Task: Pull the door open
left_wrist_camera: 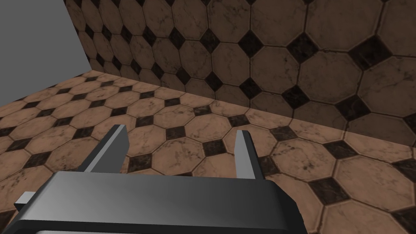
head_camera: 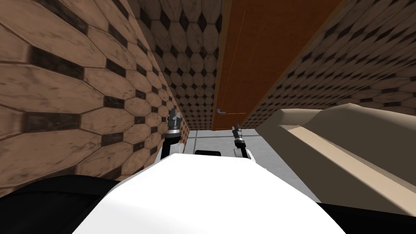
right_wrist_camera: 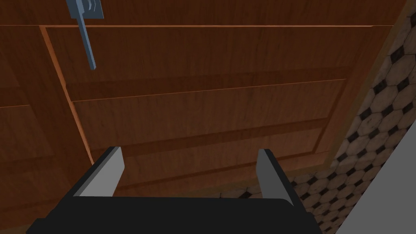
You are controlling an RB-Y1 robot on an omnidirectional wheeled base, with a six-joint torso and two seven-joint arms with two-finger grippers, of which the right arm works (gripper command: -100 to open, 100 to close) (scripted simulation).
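I am looking down a narrow passage at the reddish-brown, panelled wooden door [head_camera: 260,61], which stands straight ahead of me at its far end. Its small blue-grey lever handle [head_camera: 221,110] sits near the door's left edge, close to the corner where the door frame meets the end wall.

The right gripper [head_camera: 237,131] is held out in front of my chest, pointing at the door and a little to the right of the handle. From the right wrist, the door [right_wrist_camera: 203,101] shows as recessed panels with lighter orange edging. The handle [right_wrist_camera: 87,40] is a slim lever hanging from a square plate. It lies off to one side of the gripper [right_wrist_camera: 189,170], well apart from it and not between its jaws. Those jaws are released, standing wide with only door panel showing between them, and they touch nothing.

The left gripper [head_camera: 174,115] is raised a bit higher than the right, just beside the wall of brown octagonal tiles with black diamond insets [head_camera: 81,89] on my left. From its own wrist the left gripper [left_wrist_camera: 183,150] also has its jaws released, with nothing in them.

The same tiling runs along the right wall [head_camera: 357,69] and beside the door [right_wrist_camera: 382,122]. A light grey floor with dark seams [head_camera: 211,140] leads to the door's foot. A large beige, boxy piece of furniture [head_camera: 345,138] stands along the right side of the passage.
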